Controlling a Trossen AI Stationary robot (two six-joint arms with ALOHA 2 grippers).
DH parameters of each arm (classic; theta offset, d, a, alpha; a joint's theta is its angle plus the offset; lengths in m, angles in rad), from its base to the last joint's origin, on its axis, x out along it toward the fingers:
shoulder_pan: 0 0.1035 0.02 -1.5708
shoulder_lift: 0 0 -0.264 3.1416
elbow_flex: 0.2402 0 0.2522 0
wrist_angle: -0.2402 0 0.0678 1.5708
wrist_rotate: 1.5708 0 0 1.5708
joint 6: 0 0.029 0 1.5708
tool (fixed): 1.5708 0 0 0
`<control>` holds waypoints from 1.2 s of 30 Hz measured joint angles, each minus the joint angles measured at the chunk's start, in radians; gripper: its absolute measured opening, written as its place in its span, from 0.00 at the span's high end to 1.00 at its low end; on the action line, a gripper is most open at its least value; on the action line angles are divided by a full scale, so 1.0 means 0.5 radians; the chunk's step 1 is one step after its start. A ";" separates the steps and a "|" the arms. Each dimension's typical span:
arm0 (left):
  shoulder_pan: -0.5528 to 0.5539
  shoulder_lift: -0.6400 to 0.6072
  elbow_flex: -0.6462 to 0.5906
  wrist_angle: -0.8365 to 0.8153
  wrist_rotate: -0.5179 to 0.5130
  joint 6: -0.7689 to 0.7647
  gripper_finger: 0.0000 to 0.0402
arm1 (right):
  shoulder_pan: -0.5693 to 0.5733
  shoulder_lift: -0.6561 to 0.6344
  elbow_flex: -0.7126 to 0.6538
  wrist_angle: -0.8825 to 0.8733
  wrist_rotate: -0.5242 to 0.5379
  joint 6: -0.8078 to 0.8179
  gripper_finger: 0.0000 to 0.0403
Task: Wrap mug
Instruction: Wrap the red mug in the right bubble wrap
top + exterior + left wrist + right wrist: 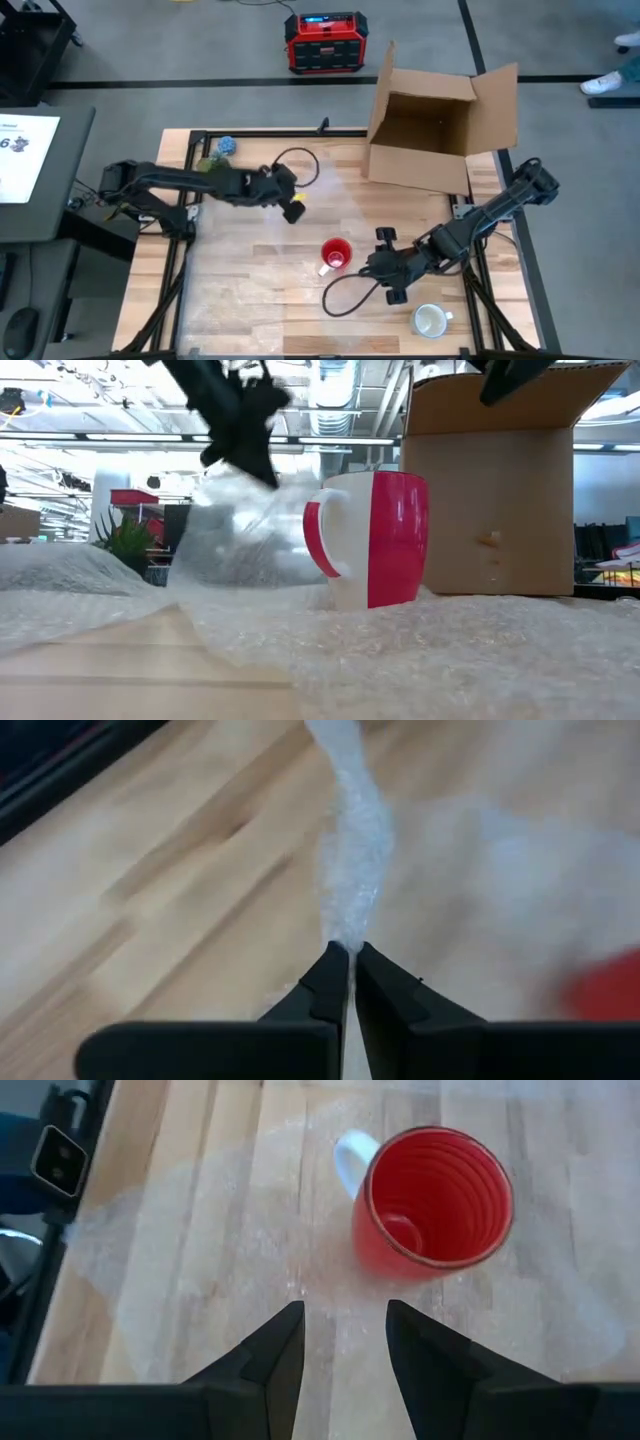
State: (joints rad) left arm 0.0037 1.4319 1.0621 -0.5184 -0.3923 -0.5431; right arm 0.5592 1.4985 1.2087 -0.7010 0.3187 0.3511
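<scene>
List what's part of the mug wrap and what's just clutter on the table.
In the job:
red mug, upright on the wrap
bubble wrap sheet, lifted at one edge
left hand, shut on the sheet
right hand, open near the mug

Just lying about:
white mug
cardboard box
blue-green item at the far edge

A "6" shows on the white sheet point(25, 150) at the left edge; nothing else is readable

Two mugs, one red point(337, 254); one white point(430, 320); one cardboard box point(440, 125); one bubble-wrap sheet point(250, 270).
</scene>
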 joint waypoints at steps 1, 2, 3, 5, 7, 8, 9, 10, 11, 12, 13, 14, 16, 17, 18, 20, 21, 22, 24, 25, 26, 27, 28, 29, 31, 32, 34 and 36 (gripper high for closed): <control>-0.068 -0.003 0.013 0.071 0.004 0.000 1.00 | 0.011 0.022 0.000 0.008 0.006 0.001 0.67; -0.137 -0.004 0.026 0.142 0.006 0.000 1.00 | 0.023 0.044 0.000 0.005 0.014 0.002 0.67; -0.200 -0.005 0.038 0.212 0.008 0.004 1.00 | 0.034 0.059 0.000 0.002 0.031 0.015 0.67; -0.317 -0.006 0.048 0.392 0.009 0.036 1.00 | 0.057 0.073 0.000 -0.001 0.074 0.049 0.67; -0.418 -0.006 0.048 0.593 0.003 0.080 1.00 | 0.083 0.062 0.000 -0.002 0.121 0.083 0.67; -0.462 -0.006 0.048 0.703 0.000 0.109 1.00 | 0.098 0.046 0.000 -0.004 0.144 0.098 0.67; -0.503 -0.006 0.048 0.812 0.000 0.137 1.00 | 0.110 0.028 0.000 -0.001 0.166 0.105 0.67; -0.543 -0.007 0.050 0.903 0.002 0.161 1.00 | 0.120 0.005 0.000 -0.001 0.190 0.105 0.67; -0.581 -0.007 0.051 0.981 0.011 0.181 1.00 | 0.135 -0.021 0.000 -0.002 0.213 0.105 0.67; -0.615 -0.004 0.051 1.040 0.026 0.201 1.00 | 0.148 -0.050 0.000 -0.001 0.228 0.105 0.67; -0.646 0.009 0.051 1.101 0.049 0.217 1.00 | 0.160 -0.078 0.000 -0.002 0.235 0.104 0.67; -0.676 0.018 0.051 1.156 0.057 0.236 1.00 | 0.174 -0.109 0.000 -0.002 0.235 0.089 0.67; -0.744 0.026 0.049 1.196 0.061 0.260 1.00 | 0.212 -0.171 0.000 -0.002 0.235 0.056 0.67; -0.769 0.048 0.049 1.244 0.060 0.260 1.00 | 0.243 -0.201 0.001 -0.001 0.234 0.038 0.67; -0.792 0.064 0.051 1.293 0.060 0.260 1.00 | 0.276 -0.233 0.002 0.000 0.234 0.031 0.67; -0.847 0.104 0.050 1.325 0.054 0.260 1.00 | 0.338 -0.290 0.002 0.000 0.226 0.011 0.67; -0.864 0.139 0.050 1.367 0.055 0.260 1.00 | 0.365 -0.314 0.002 0.004 0.224 -0.001 0.67; -0.881 0.176 0.051 1.415 0.055 0.260 1.00 | 0.397 -0.337 0.004 0.006 0.222 -0.002 0.67; -0.917 0.236 0.048 1.472 0.053 0.242 1.00 | 0.459 -0.376 0.004 0.005 0.221 -0.002 0.67; -0.926 0.275 0.049 1.535 0.051 0.202 1.00 | 0.481 -0.388 0.004 0.005 0.224 -0.002 0.67; -0.938 0.303 0.049 1.572 0.057 0.166 0.99 | 0.501 -0.399 0.004 0.005 0.238 -0.002 0.67; -0.951 0.329 0.049 1.595 0.057 0.134 0.98 | 0.518 -0.409 0.004 0.005 0.253 -0.002 0.67; -0.961 0.357 0.048 1.644 0.058 0.108 0.97 | 0.533 -0.412 0.004 0.006 0.256 -0.003 0.67; -0.972 0.380 0.048 1.692 0.060 0.085 0.95 | 0.543 -0.412 0.004 0.009 0.257 -0.003 0.67; -0.997 0.388 0.048 1.704 0.080 0.043 0.90 | 0.552 -0.407 0.004 0.008 0.257 -0.003 0.67; -1.000 0.387 0.048 1.722 0.118 0.018 0.87 | 0.552 -0.406 0.004 0.008 0.258 -0.003 0.67; -1.020 0.375 0.048 1.758 0.179 -0.025 0.80 | 0.551 -0.404 0.004 0.007 0.258 -0.003 0.67; -1.046 0.362 0.052 1.798 0.276 -0.048 0.72 | 0.550 -0.404 0.004 0.008 0.270 -0.003 0.67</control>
State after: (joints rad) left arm -0.5191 1.6127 1.0882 0.3804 -0.2543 -0.5672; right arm 0.8341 1.2964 1.2106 -0.6972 0.4538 0.3496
